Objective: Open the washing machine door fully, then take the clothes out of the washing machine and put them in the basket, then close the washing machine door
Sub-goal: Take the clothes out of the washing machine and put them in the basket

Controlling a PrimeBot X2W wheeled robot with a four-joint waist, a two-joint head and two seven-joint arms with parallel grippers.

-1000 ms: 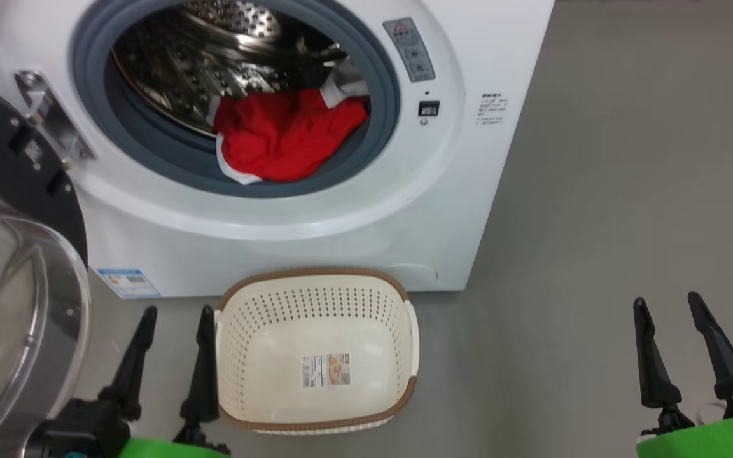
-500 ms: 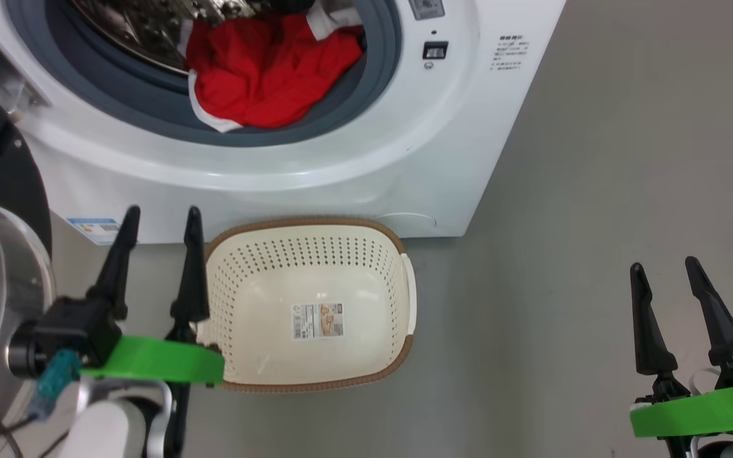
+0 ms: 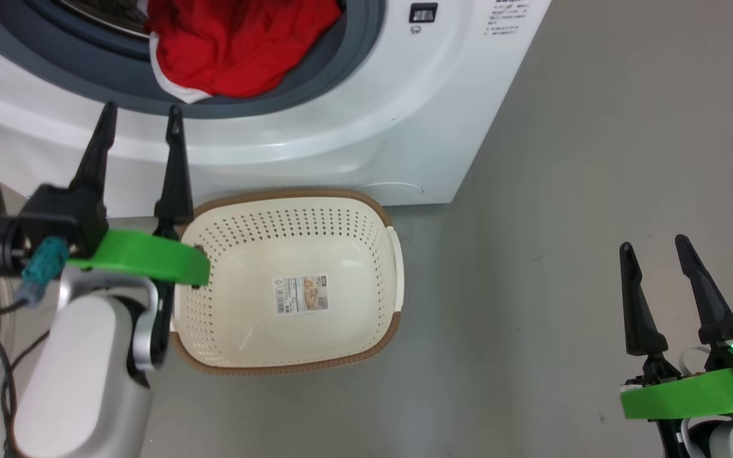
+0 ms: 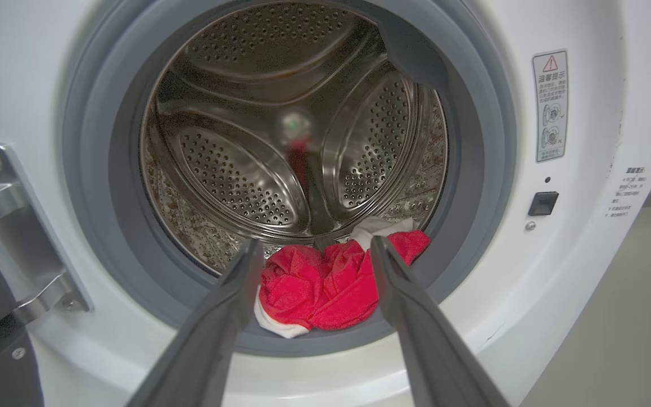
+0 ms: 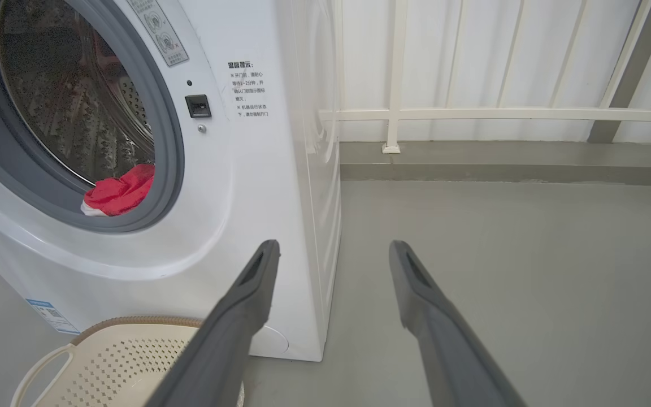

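Both my left gripper (image 3: 142, 109) and right gripper (image 3: 653, 244) stand spread wide. The clothes (image 3: 233, 48) lie at six o'clock in the washing machine (image 3: 341, 146) drum (image 4: 303, 141). Below them, the basket (image 3: 290, 194) holds a paper label (image 3: 303, 294).

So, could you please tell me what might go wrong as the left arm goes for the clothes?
1. The clothes lie bunched on the grey gasket at the drum's mouth; the open left gripper might pinch rubber or lift only part of the heap.
2. The basket stands close under the left arm, so a pull back could knock it aside.
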